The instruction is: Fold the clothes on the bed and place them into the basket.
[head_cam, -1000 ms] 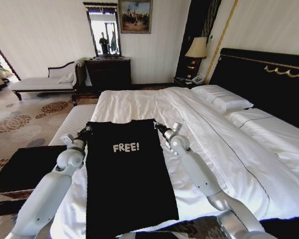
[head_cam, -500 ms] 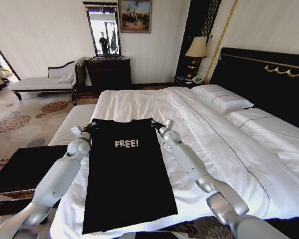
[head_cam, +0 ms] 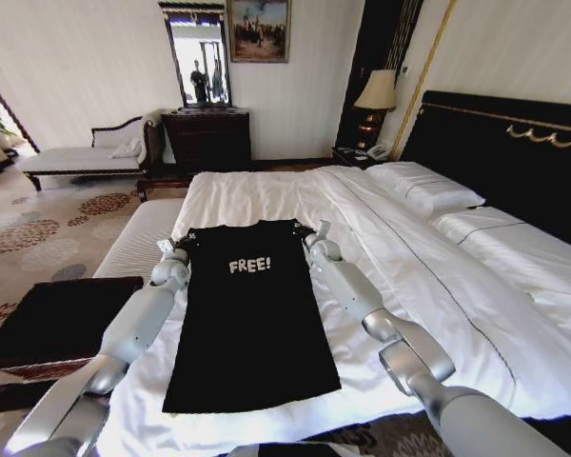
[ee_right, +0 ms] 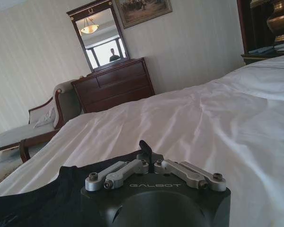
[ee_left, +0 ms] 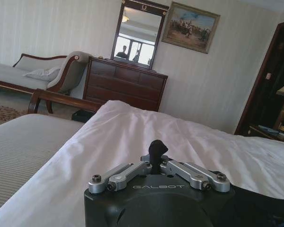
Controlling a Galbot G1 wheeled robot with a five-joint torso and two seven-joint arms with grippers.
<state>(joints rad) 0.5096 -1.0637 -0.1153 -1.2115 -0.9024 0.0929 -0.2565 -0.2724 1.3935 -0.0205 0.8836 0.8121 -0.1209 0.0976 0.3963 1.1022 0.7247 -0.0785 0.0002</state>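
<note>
Shirt (head_cam: 250, 324) lying lengthwise on bed (head_cam: 438, 286), collar farthest; left gripper (head_cam: 185, 242) and right gripper (head_cam: 307, 233) pinching its shoulders (both closed).

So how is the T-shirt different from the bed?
The T-shirt is black with white "FREE!" letters; the bed is plain white. The T-shirt is small and flat; the bed is huge, with puffy pillows. Both grippers, left and right, pinch the T-shirt's shoulders. Both things are soft cloth.
</note>
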